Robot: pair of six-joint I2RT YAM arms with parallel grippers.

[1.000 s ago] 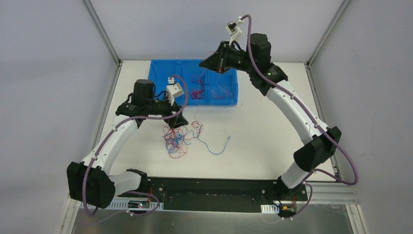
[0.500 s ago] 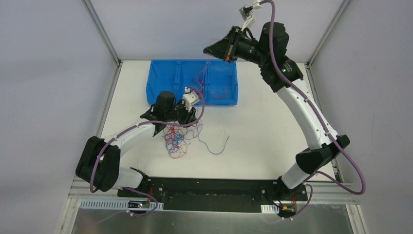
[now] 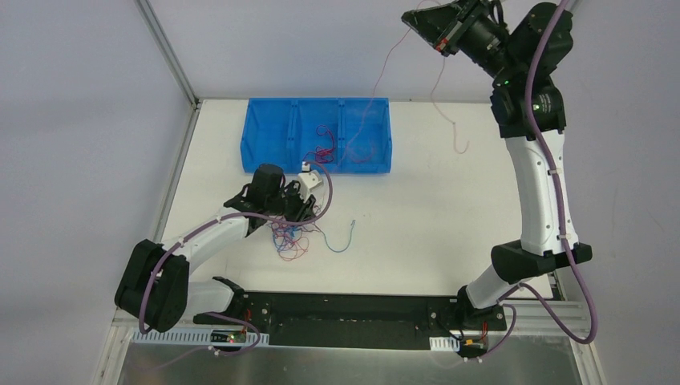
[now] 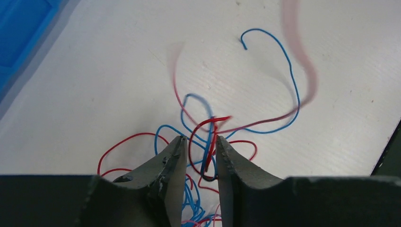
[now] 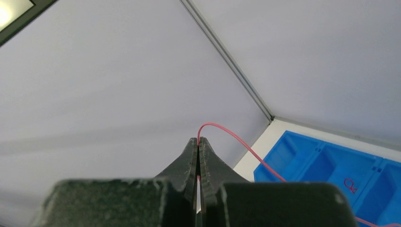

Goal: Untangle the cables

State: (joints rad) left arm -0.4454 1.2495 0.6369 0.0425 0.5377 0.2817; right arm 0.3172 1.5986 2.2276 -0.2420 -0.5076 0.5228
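The cables point(image 3: 289, 234) lie as a red and blue tangle on the white table, and one blue cable point(image 3: 343, 241) trails off to the right. My left gripper point(image 3: 300, 212) is low over the tangle. In the left wrist view the left gripper point(image 4: 200, 139) has its jaws a narrow gap apart, with red and blue loops point(image 4: 208, 127) between them, not pinched. My right gripper point(image 3: 418, 18) is raised high at the back right, shut on one thin red cable point(image 5: 236, 139). That cable point(image 3: 383, 68) hangs in two strands, one towards the bin and one to the right of it.
A blue bin point(image 3: 265, 132) with three compartments stands at the back of the table, and red cables point(image 3: 325, 146) lie in its middle and right compartments. Metal frame posts rise at both back corners. The black base rail runs along the near edge.
My left gripper came down onto the tangle and its jaws narrowed around the loops. My right arm rose up and to the right, lifting the red cable high above the bin.
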